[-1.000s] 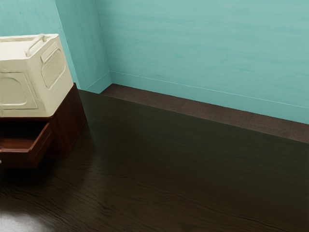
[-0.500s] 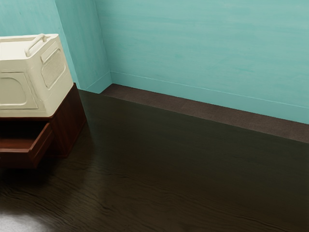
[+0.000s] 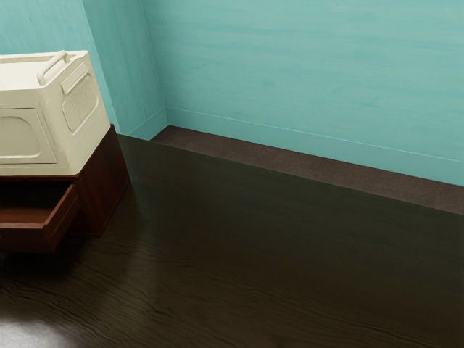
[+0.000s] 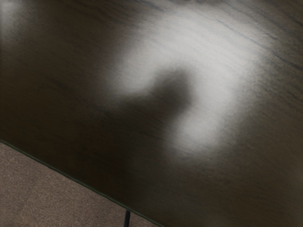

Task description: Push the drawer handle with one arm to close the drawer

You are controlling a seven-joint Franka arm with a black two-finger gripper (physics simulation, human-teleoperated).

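1. While the drawer (image 3: 25, 235) is jutting from its cabinet (image 3: 105, 181) between eight and nine o'clock in the exterior view, its closing is remaining undone.
2. Whether the gripper is standing open or closed, I cannot tell.

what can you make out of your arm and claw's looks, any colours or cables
I can't tell their colours, cables or markings. A dark, blurred patch in the glare on the dark table may be my arm's shadow or reflection, too vague to give any detail.
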